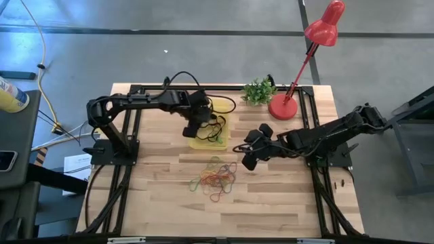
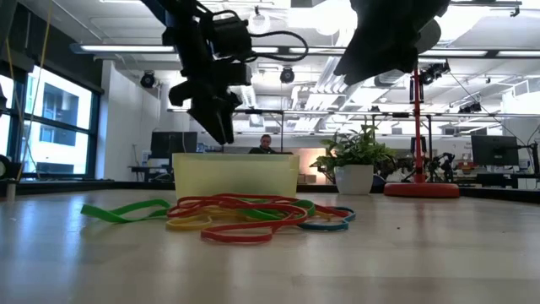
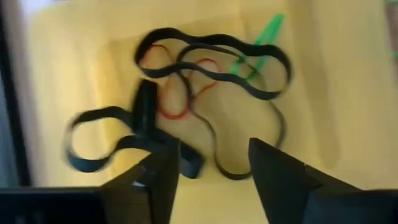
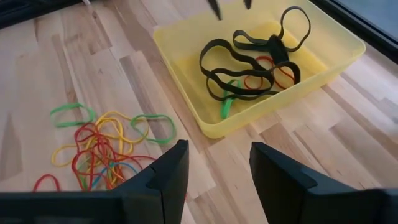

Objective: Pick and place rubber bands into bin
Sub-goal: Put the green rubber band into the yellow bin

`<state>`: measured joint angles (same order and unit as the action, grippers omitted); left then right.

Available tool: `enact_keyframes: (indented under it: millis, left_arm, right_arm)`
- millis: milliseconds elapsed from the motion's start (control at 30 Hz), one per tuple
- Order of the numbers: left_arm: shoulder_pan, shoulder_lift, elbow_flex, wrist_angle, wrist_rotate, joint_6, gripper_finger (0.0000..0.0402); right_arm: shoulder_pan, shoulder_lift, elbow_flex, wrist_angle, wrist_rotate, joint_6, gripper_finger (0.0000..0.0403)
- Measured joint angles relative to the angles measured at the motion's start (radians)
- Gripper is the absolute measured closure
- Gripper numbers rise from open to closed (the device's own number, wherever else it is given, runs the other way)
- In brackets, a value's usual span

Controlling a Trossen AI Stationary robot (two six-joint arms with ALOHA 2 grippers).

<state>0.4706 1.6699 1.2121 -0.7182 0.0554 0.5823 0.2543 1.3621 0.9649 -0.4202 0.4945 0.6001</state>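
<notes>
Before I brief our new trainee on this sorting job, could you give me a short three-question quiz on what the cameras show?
1. True or false: the yellow bin already holds rubber bands.
2. Which end effector hangs over the bin? A) left B) right
3. Fill in: most colored rubber bands lie on the ____.

Key:
1. True: black bands, with red and green ones, lie inside.
2. A: the left end effector, open and empty; the right end effector waits beside the pile, empty.
3. table.
</notes>
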Motion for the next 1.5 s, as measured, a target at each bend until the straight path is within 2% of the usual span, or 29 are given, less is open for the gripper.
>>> enact_keyframes:
  millis: [100,200,467,533,633,733,833,1133,1333,1500]
  left_arm:
    - [-0.009,-0.012,0.0,-0.068,0.106,-0.015,0.0197]
    - [-0.056,-0.046,0.0,-0.134,0.165,-0.023,0.0191]
    - [-0.33,-0.111,0.0,-0.161,0.143,-0.129,0.019]
    - [-0.402,-0.111,0.0,-0.161,0.098,-0.17,0.019]
    - [-0.493,-0.111,0.0,-0.155,0.015,-0.24,0.019]
    - [-0.566,-0.111,0.0,-0.146,-0.079,-0.322,0.019]
    - [-0.624,-0.119,0.0,-0.167,-0.164,-0.406,0.019]
    - [-0.8,-0.18,0.0,-0.359,-0.436,-0.675,0.019]
    - [-0.894,-0.241,0.0,-0.494,-0.562,-0.84,0.019]
    - [-0.94,-0.288,-0.001,-0.564,-0.629,-0.92,0.019]
  right_arm:
    - [0.0,0.0,0.0,0.0,-0.011,-0.005,0.0242]
    - [0.0,0.0,0.0,-0.003,-0.029,-0.018,0.0242]
    - [0.0,0.0,0.0,0.002,-0.041,-0.115,0.0242]
    - [-0.006,0.003,0.0,0.022,-0.083,-0.158,0.0242]
    - [-0.024,0.034,0.0,0.084,-0.204,-0.226,0.0242]
    - [-0.033,0.101,0.0,0.175,-0.317,-0.273,0.0242]
    - [-0.032,0.19,0.0,0.262,-0.362,-0.293,0.0242]
    - [-0.021,0.422,-0.001,0.449,-0.312,-0.152,0.0242]
    - [-0.001,0.471,0.005,0.507,-0.195,-0.035,0.0242]
    - [-0.009,0.473,0.005,0.495,-0.143,0.098,0.0242]
